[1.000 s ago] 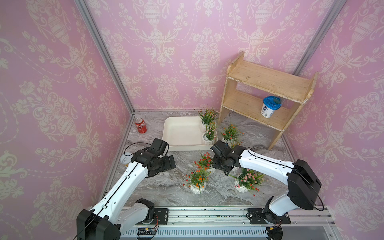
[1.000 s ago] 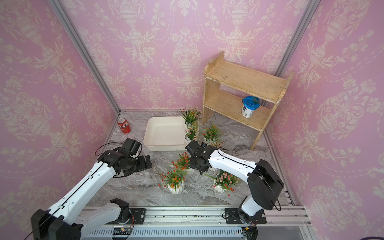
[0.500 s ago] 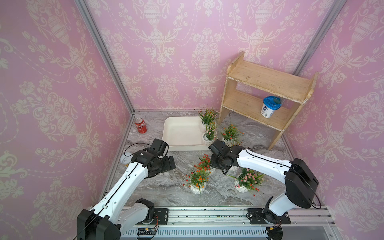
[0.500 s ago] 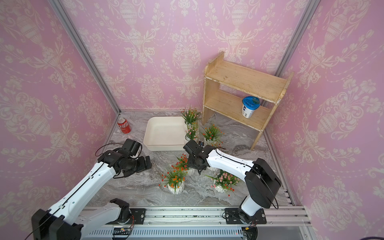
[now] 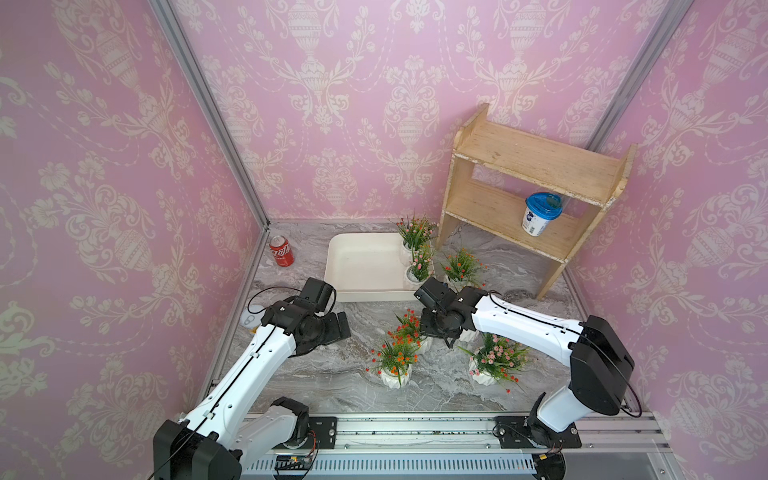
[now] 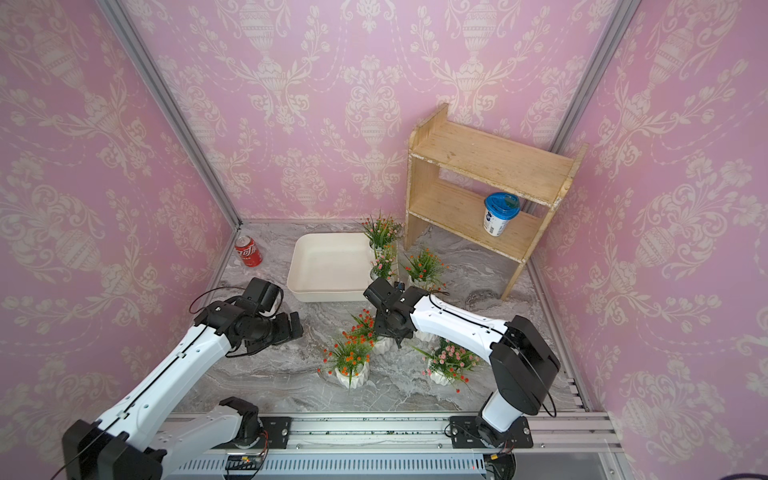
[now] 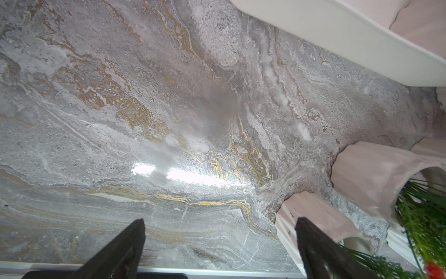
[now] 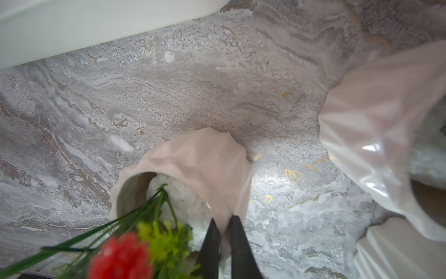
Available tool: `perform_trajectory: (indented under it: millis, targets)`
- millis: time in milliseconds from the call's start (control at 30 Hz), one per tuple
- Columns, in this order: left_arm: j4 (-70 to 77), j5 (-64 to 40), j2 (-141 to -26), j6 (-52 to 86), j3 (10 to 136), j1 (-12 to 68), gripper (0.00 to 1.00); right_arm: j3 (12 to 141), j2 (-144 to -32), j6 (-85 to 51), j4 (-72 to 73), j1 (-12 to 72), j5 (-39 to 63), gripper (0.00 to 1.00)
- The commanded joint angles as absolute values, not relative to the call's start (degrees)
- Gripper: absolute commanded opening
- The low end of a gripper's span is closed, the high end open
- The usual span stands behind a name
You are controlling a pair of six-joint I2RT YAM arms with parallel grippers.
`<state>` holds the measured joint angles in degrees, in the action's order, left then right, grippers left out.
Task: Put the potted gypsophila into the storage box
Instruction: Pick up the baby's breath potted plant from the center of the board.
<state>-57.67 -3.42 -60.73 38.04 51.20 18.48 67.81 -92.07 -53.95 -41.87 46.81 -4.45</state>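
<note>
Pinching the rim of a red-blossomed potted gypsophila (image 8: 200,154), the right fingers (image 8: 237,248) are clenched on the pot's white wall. In the right wrist view one finger sits inside the mouth and one outside. That pot is on the open worktop (image 5: 332,374) in front of the storage box (image 5: 361,296), just beside an orange-flowered pot (image 5: 392,365); whether its base is off the worktop I cannot tell. The left fingers (image 7: 115,251) are spread wide and grasp nothing, hovering above bare marble near the box's front wall. Two more pots appear to stand inside the box at its shelf-side end — a pink-blossomed pot (image 5: 419,266) and a taller pot (image 5: 415,230) behind it. A pink-flowered pot (image 5: 494,361) stands near the right arm, and a further pot (image 5: 461,266) stands between the box and the wooden shelf (image 5: 519,158).
</note>
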Motion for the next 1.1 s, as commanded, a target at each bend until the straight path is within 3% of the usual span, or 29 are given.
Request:
perform_trajectory:
  millis: [0,1067]
  targets:
    - [-57.8,-4.4,-59.8,36.7,51.2,17.9,0.99,72.0,-91.1,-51.6,-44.4,47.3,-6.0,0.02]
    - [-60.5,-3.5,-57.2,35.5,51.8,16.3,0.99,100.7,-105.3,-41.6,-52.2,43.0,-2.8,0.00]
